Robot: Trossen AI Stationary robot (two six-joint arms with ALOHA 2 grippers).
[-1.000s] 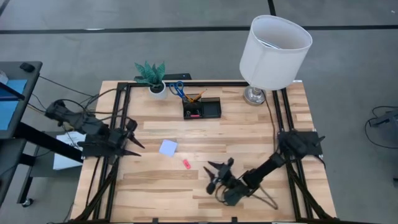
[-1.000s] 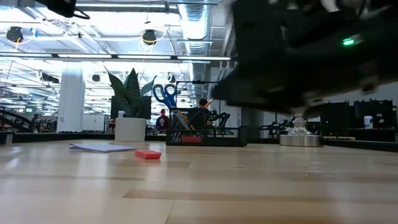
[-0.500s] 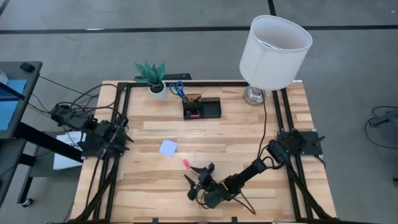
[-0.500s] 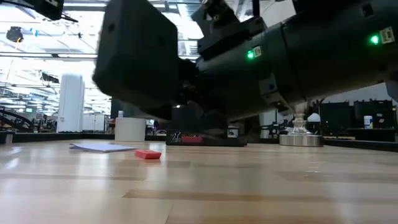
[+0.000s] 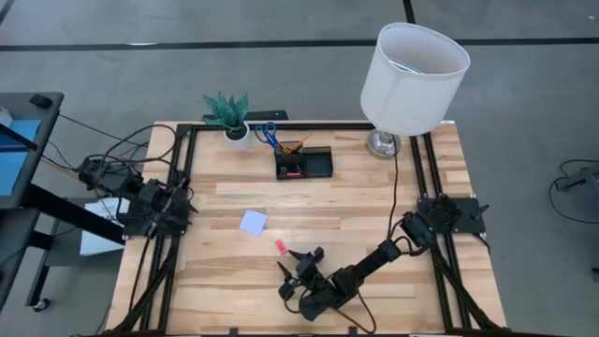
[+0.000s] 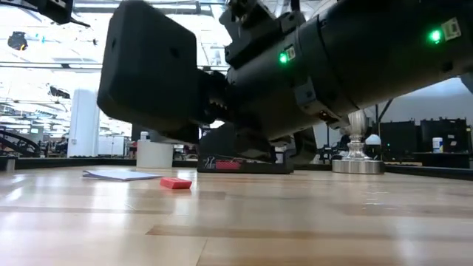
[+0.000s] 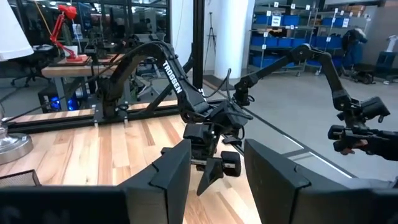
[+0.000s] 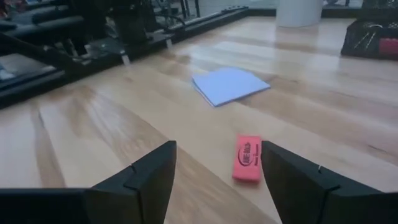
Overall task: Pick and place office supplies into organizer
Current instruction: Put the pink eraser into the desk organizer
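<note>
From above, the right arm reaches low across the near part of the pale wooden slatted table (image 5: 374, 201), its right gripper (image 5: 294, 275) spread wide and empty just short of the small pink-red rectangular eraser (image 5: 280, 246); the pale lavender square note pad (image 5: 253, 222) lies a little beyond that, and the small black rectangular desk organizer (image 5: 303, 164), with blue-handled scissors (image 5: 266, 132) standing in its cup, sits at the far edge near the white pot with a green plant (image 5: 230, 117) and the white-shaded lamp (image 5: 414, 65). The left gripper (image 5: 180, 208) waits at the table's left edge. At table level the right arm's dark bulk fills most of the frame, with the eraser (image 6: 176, 183) and note pad (image 6: 120, 175) flat on the wood beyond. The left wrist view shows its own fingers parted around nothing, facing the right arm. The right wrist view puts the eraser (image 8: 247, 158) between the open fingers (image 8: 146, 174), slightly toward one side. This looks like the approach to picking the eraser; the next move calls for lowering, centring on it and closing.
</note>
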